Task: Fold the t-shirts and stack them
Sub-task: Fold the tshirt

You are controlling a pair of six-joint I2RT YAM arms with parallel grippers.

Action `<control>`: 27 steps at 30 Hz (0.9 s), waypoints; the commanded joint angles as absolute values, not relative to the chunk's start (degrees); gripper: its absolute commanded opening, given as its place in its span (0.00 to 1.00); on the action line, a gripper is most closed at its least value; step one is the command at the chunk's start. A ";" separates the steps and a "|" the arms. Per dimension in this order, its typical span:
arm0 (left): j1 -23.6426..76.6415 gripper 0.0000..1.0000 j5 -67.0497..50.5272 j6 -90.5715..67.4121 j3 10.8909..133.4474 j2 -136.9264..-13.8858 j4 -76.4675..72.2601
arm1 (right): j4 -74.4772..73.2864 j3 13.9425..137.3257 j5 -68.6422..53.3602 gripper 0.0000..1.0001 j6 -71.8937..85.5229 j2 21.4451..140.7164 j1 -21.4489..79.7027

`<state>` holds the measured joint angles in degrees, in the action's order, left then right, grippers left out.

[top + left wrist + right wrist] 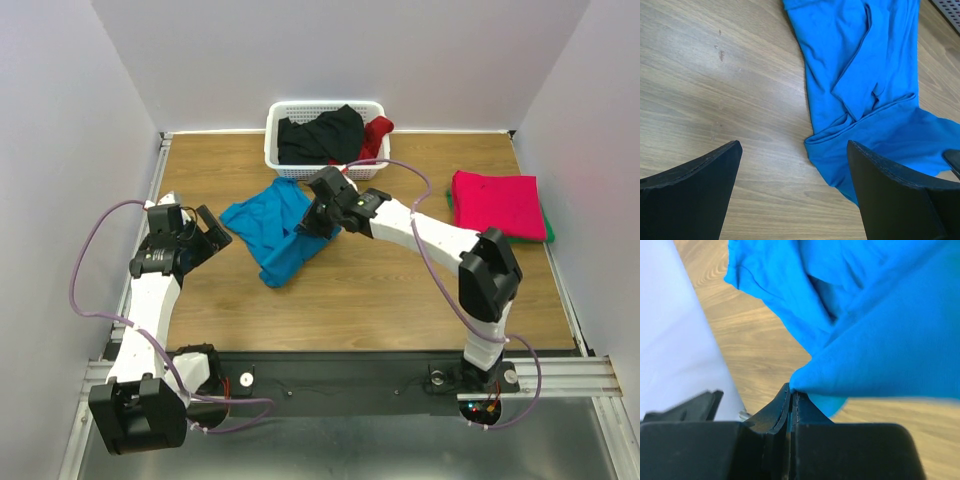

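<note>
A turquoise-blue t-shirt (272, 228) lies crumpled on the wooden table, left of centre. My right gripper (318, 216) is shut on its right edge; in the right wrist view the jaws (791, 389) pinch a fold of the blue cloth (880, 340), lifted off the wood. My left gripper (213, 233) hovers open just left of the shirt. Seen from the left wrist, that gripper (793, 146) has mostly bare wood between its fingers, with a corner of the shirt beside the right one, and the shirt (865, 75) lies ahead and to the right. A folded magenta-red shirt (497, 203) rests on a green one (548, 238) at the right.
A white lattice basket (275, 150) at the back centre holds a black shirt (320, 135) and a dark red one (377, 135). White walls close off the left, back and right. The arm bases stand on a black rail at the near edge.
</note>
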<state>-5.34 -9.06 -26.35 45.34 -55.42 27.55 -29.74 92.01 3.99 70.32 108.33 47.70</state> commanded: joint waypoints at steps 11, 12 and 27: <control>-5.89 0.98 -10.37 -24.96 44.47 -55.46 25.93 | -26.63 65.68 5.19 0.00 74.09 85.44 47.90; -5.89 0.98 -10.37 -24.87 44.47 -55.37 25.93 | -26.72 63.65 5.36 0.00 74.61 81.60 47.81; -6.68 0.98 -10.55 -25.05 44.38 -55.55 25.75 | -41.57 40.69 10.37 0.00 82.62 50.54 47.81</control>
<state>-6.42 -10.11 -25.93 45.32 -56.07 26.98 -36.53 40.29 7.09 80.47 53.56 47.70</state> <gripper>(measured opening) 0.985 0.024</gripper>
